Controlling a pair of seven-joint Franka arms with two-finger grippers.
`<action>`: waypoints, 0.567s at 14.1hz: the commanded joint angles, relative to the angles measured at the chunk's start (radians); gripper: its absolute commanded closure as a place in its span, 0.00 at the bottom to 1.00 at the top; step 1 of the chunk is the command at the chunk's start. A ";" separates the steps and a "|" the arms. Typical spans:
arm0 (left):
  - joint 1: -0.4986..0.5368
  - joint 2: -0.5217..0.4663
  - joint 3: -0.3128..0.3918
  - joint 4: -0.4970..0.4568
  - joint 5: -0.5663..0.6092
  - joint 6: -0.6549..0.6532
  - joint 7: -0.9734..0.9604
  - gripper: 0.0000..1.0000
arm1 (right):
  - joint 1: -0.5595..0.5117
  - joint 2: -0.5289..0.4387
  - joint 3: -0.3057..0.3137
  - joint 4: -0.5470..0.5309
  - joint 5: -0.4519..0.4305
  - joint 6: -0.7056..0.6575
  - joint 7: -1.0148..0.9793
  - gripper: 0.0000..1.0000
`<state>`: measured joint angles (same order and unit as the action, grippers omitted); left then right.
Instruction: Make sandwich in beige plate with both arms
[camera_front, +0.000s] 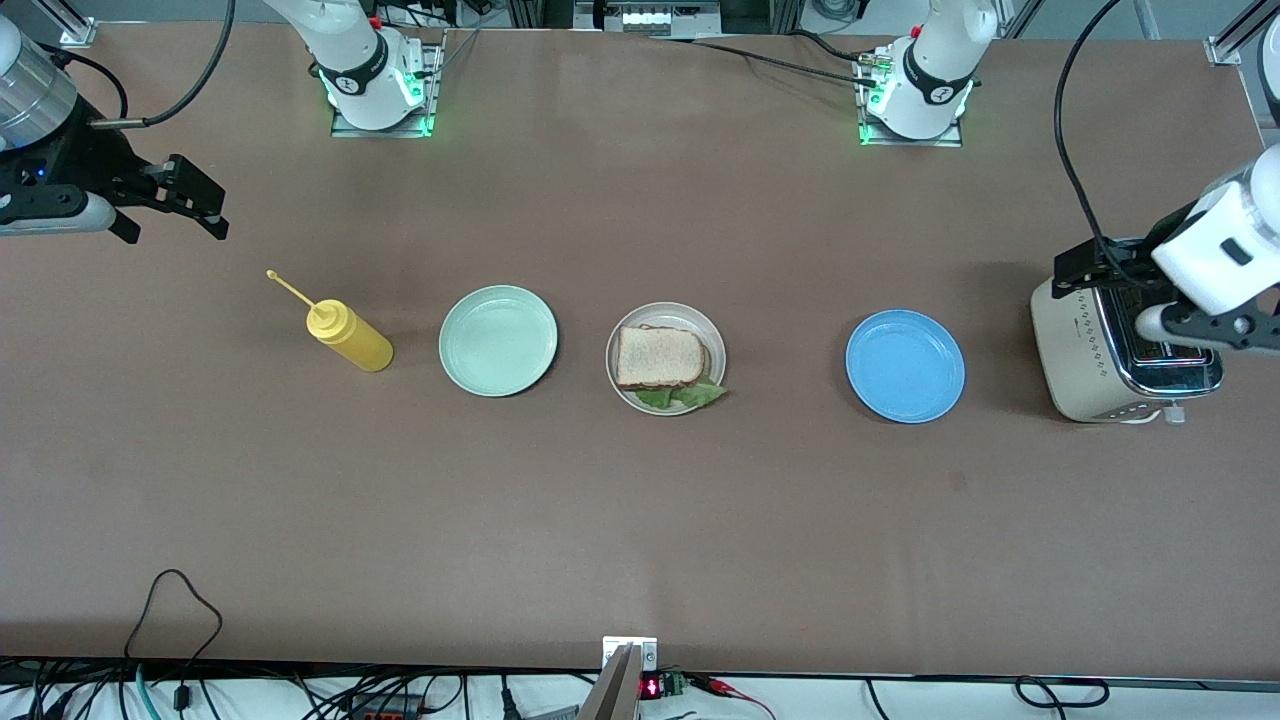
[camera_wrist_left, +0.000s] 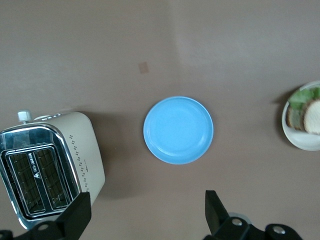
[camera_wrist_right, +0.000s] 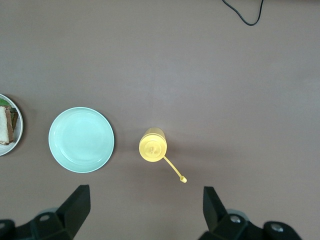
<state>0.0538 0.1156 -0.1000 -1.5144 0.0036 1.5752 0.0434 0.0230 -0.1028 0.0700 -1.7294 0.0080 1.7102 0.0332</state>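
Your left gripper: fingers spread wide, holding nothing, touching nothing. It hangs in the air over the toaster at the left arm's end of the table.

Your right gripper: fingers likewise spread wide and empty. It hangs over bare table at the right arm's end, near the mustard bottle.

Both of your arms are drawn back to the ends of the table, the left one still moving.

Sandwich: assembled, lying in the beige plate at the middle of the table. The top slice of bread faces up; a green lettuce leaf sticks out from the edge nearer the front camera and laps over the plate's rim.

Mint-green plate: beside the beige plate toward the right arm's end, nothing on it.

Blue plate: beside the beige plate toward the left arm's end, well apart from it, nothing on it. The toaster stands just past it; its two slots face up.

Mustard bottle: yellow, upright, its thin nozzle cap hanging off on a strap.

Table: brown, matte. The plates, bottle and toaster stand in one row across it. Cables run along the edge nearest the front camera.
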 joint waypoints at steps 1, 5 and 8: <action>-0.061 -0.191 0.034 -0.228 0.004 0.105 -0.063 0.00 | -0.003 -0.018 0.002 0.010 -0.010 -0.007 -0.009 0.00; -0.078 -0.208 0.059 -0.222 0.038 0.033 -0.063 0.00 | -0.003 -0.014 0.004 0.024 -0.011 -0.007 -0.010 0.00; -0.083 -0.197 0.037 -0.193 0.070 0.000 -0.057 0.00 | -0.002 -0.014 0.004 0.025 -0.011 -0.009 -0.012 0.00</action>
<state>-0.0125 -0.0777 -0.0550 -1.7165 0.0467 1.6044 -0.0143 0.0231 -0.1038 0.0697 -1.7090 0.0073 1.7103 0.0330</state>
